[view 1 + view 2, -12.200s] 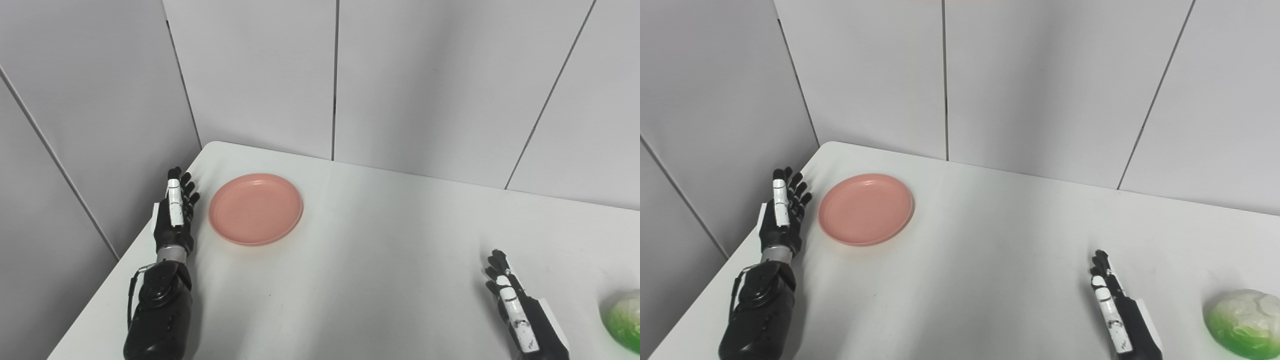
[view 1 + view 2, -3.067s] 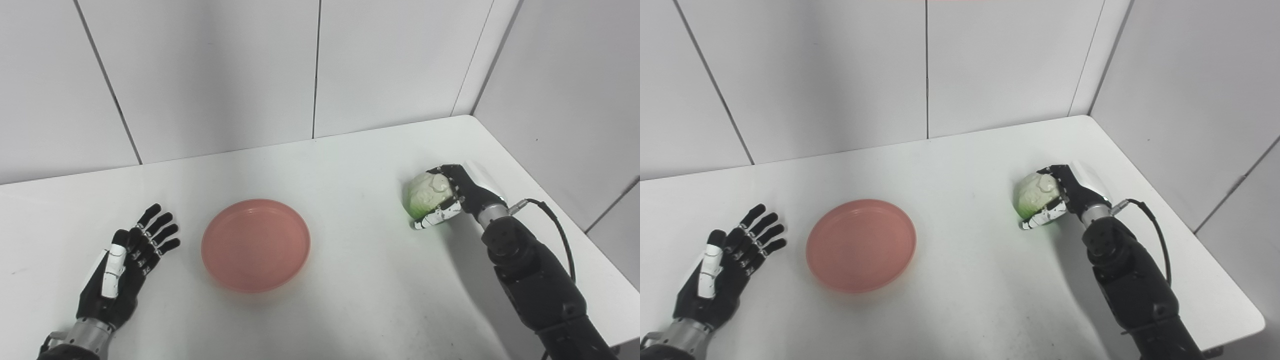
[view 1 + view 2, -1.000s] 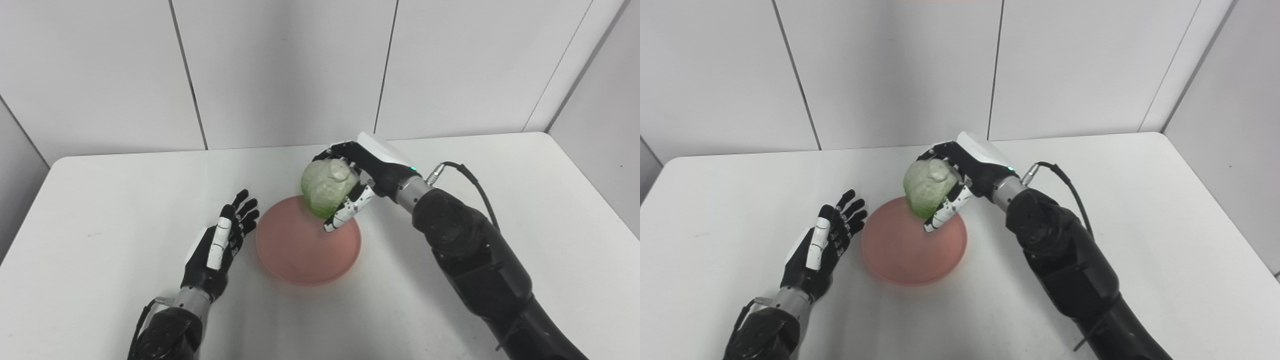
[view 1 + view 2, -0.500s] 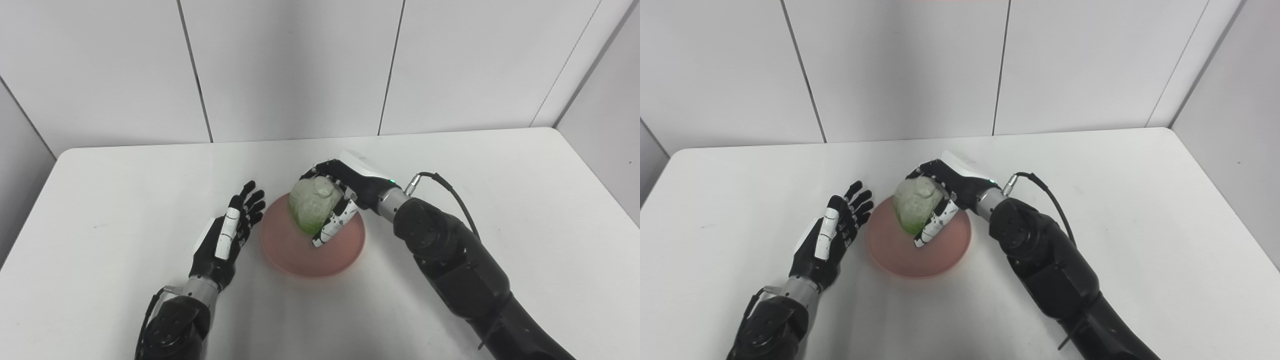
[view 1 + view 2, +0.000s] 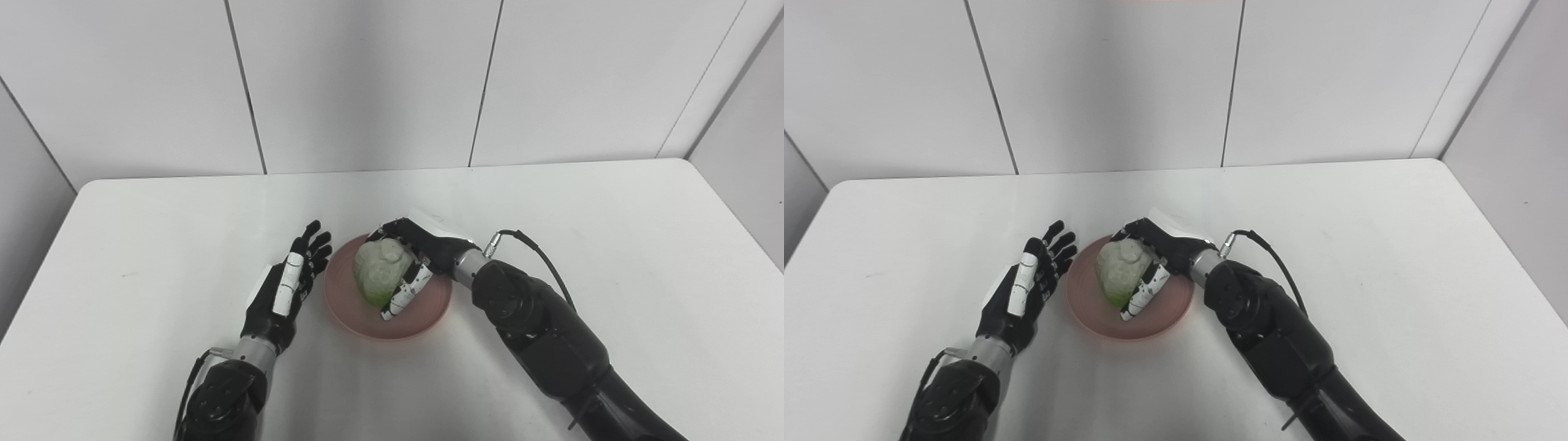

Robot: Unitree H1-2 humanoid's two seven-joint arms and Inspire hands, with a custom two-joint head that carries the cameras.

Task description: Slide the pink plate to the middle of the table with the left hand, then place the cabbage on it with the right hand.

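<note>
White wall panels stand behind a white desk [image 5: 612, 257]. Fingers [image 5: 401, 297] of the right hand [image 5: 422, 254] wrap around the pale green, leafy round cabbage [image 5: 380, 275], gripping it low over the round pink plastic plate [image 5: 355, 312] at mid-desk. Just beside the plate's rim, the left hand [image 5: 282, 294] is held on edge, fingers spread, holding nothing.

R robot hand [image 5: 1157, 260] grips cabbage [image 5: 1118, 269] on pink plate [image 5: 1090, 315]; L robot hand [image 5: 1026, 291] beside.
</note>
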